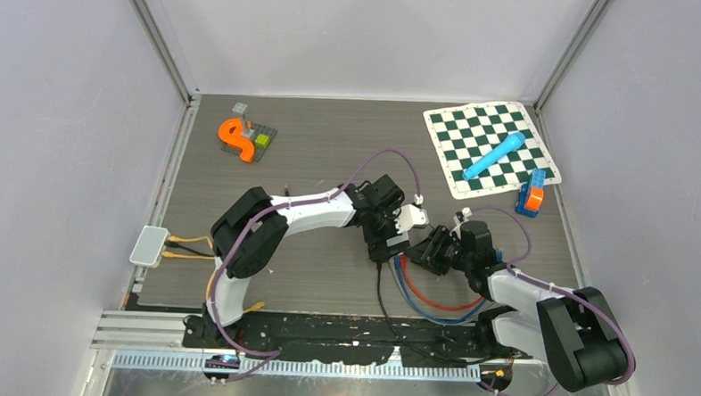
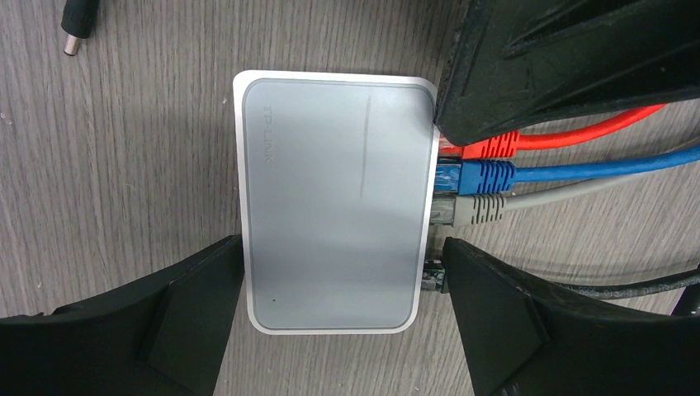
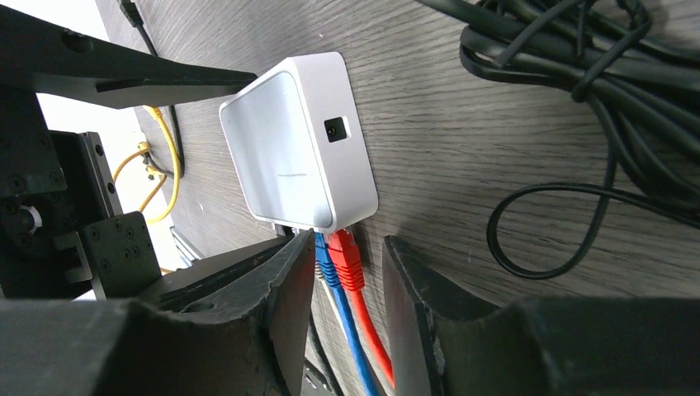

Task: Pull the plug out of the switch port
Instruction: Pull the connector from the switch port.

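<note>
A grey-white switch (image 2: 338,202) lies on the table, also in the top view (image 1: 410,220) and the right wrist view (image 3: 289,157). Red (image 2: 487,147), blue (image 2: 487,173) and grey (image 2: 479,208) plugs sit side by side in its ports. My left gripper (image 2: 342,247) straddles the switch's near end, one finger on each side, the right one still a little clear of it; in the top view it (image 1: 405,229) is over the switch. My right gripper (image 3: 348,243) is open around the red plug (image 3: 347,256) and blue plug (image 3: 323,260). Its left finger touches the blue one; the right finger stands clear of the red.
A loose black barrel plug (image 2: 76,29) lies beyond the switch. A coil of black cable (image 3: 594,58) lies to the right. A second switch (image 1: 148,244) with yellow cables sits at the left edge. A chessboard mat (image 1: 448,131), blue cylinder (image 1: 494,155), blue-orange block (image 1: 532,192) and orange piece (image 1: 235,138) lie at the back.
</note>
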Controlling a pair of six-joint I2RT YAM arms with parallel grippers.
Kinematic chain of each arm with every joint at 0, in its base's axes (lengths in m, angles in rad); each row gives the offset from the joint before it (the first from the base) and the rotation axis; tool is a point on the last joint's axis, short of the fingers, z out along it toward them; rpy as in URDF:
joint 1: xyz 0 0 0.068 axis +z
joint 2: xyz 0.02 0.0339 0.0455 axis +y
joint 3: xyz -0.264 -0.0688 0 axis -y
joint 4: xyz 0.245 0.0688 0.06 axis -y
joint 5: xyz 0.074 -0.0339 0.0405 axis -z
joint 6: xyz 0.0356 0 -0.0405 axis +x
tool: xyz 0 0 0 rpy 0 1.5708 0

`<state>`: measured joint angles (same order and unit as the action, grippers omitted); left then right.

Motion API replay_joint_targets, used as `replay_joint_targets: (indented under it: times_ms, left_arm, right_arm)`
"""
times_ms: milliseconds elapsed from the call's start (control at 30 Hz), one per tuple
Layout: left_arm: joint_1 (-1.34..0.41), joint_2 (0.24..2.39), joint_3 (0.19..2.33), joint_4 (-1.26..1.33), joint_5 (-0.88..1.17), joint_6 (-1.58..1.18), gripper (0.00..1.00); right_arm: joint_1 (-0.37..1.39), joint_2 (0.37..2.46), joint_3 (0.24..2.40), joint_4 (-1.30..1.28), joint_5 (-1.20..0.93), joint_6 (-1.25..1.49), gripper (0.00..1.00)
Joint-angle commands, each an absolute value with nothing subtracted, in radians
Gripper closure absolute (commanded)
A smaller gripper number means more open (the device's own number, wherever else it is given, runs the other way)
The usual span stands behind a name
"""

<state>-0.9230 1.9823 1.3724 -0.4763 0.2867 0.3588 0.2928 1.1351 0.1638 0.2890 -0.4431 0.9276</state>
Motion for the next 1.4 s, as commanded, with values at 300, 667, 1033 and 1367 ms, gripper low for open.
replay_joint_targets:
  times_ms: [300, 667, 1033, 1367]
  left_arm:
    - [-0.927, 2.012, 1.415, -0.488, 0.28, 0.365, 0.3]
    - [-0.927, 2.014, 1.411, -0.486, 0.287, 0.364, 0.33]
    - [-0.927, 2.006, 1.405, -0.488, 0.286, 0.367, 0.34]
    - [-0.926, 2.005, 1.404, -0.479, 0.3, 0.36, 0.35]
  right_arm:
    - [0.294, 1.188, 0.142, 0.41, -0.49, 0.935, 0.61]
    - [0.294, 1.296, 0.139, 0.546, -0.558, 0.932, 0.62]
    - [0.279, 1.46, 0.065, 0.81, -0.578, 1.024, 0.72]
    - [0.278, 1.461, 0.092, 0.773, -0.566, 1.004, 0.64]
